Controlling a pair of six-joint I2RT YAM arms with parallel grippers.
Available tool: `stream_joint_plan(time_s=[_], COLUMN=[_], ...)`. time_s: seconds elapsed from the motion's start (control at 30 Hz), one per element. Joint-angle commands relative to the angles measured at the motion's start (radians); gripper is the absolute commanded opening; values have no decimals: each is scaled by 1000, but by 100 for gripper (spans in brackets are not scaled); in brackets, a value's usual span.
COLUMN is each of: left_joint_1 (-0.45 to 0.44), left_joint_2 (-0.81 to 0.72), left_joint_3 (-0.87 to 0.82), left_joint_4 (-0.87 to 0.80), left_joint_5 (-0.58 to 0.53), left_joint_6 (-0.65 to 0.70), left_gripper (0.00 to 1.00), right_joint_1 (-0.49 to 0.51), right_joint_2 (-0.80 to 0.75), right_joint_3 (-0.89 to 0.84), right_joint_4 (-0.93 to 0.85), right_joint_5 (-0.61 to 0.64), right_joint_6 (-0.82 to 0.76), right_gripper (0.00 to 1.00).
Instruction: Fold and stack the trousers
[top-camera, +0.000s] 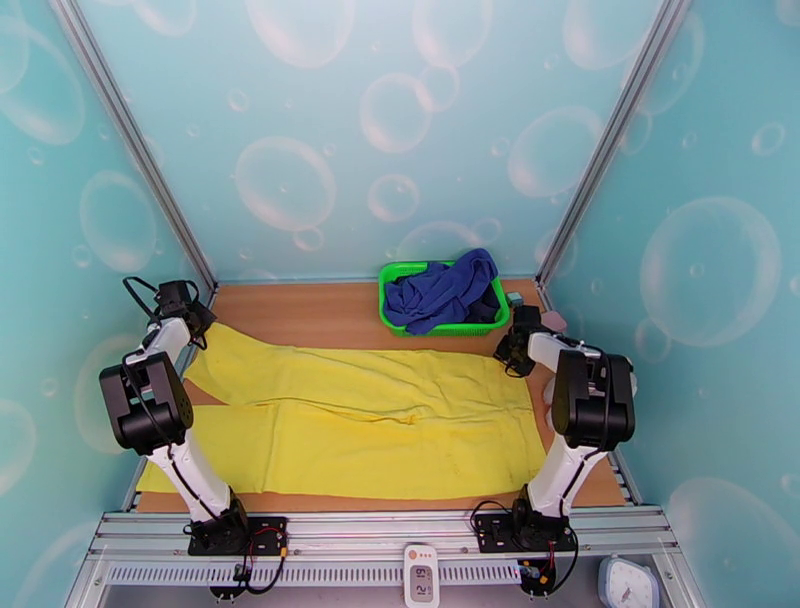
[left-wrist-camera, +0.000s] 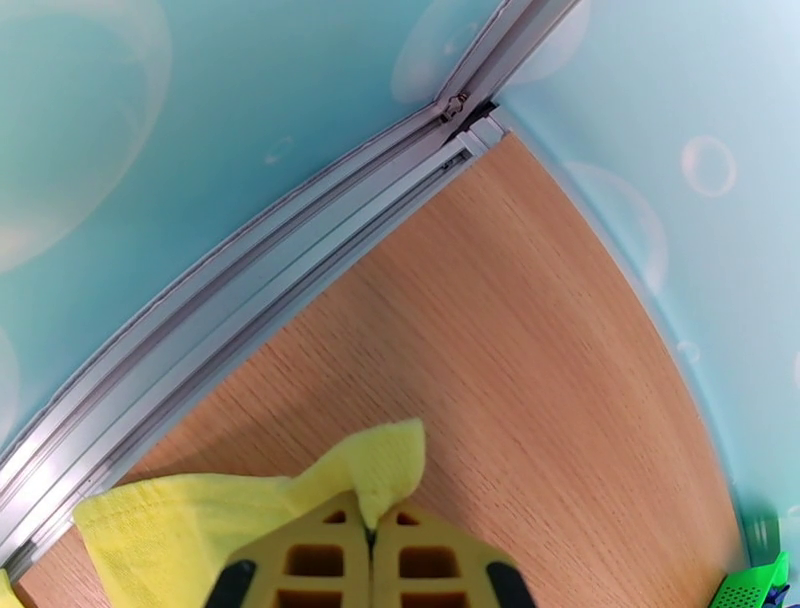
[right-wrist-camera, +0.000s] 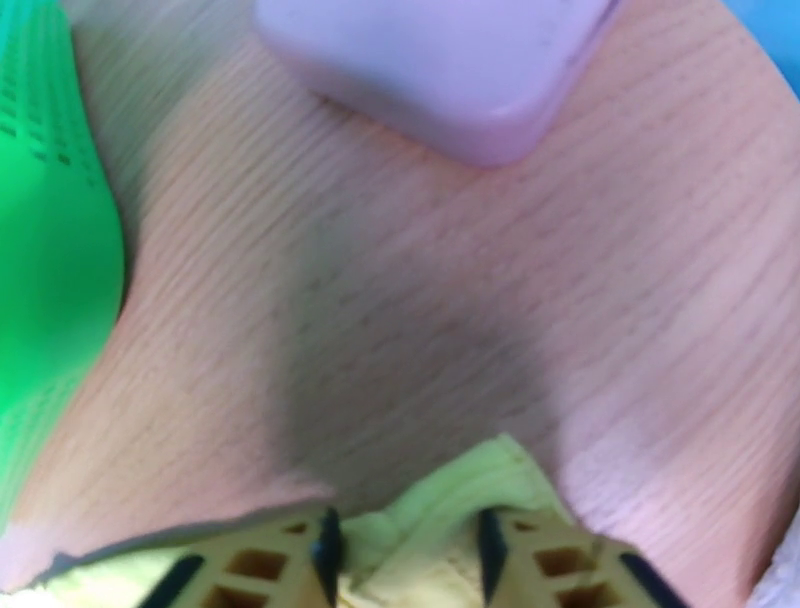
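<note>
Bright, even light; right wrist view blurred, soft shadow on the surface (right-wrist-camera: 400, 400); left wrist edges curve.

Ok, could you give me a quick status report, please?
Left gripper shut on trousers, far cuff corner. Right gripper astride waist corner, grip unconfirmed. Green basket close beside it.

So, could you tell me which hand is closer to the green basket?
Right. The right hand sits just right of the basket; the left hand grips the trousers far off to its left.
</note>
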Motion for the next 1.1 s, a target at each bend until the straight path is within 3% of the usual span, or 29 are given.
stream_joint_plan(time_s=[0.0, 0.13, 0.33, 0.53, 0.77, 0.9, 1.07], left_joint_1=[5, 8, 22, 52, 92, 107, 125], left_joint_2=[-29, -36, -75, -127, -199, -227, -219], left_joint_3=[-3, -4, 3, 32, 31, 10, 43], left_joint_4=[29, 21, -3, -87, -160, -159, -159], left_joint_5=[25, 25, 22, 11, -4, -9, 9], left_joint_6=[16, 20, 30, 36, 68, 74, 50], left_gripper=[0, 0, 0, 0, 0, 0, 0], right_joint_1=[5, -3, -8, -27, -141, -184, -254], right_joint_2=[46, 54, -51, -303, -606, -687, -716], right_joint_3=[14, -4, -73, -165, -281, -315, -358], right_joint_4=[-61, -46, 51, 161, 175, 160, 310], right_joint_5=[-55, -86, -125, -187, -349, -400, -489], right_joint_6=[-1, -8, -10, -3, -10, -31, 17], right_gripper=[18, 0, 0, 0, 0, 0, 0])
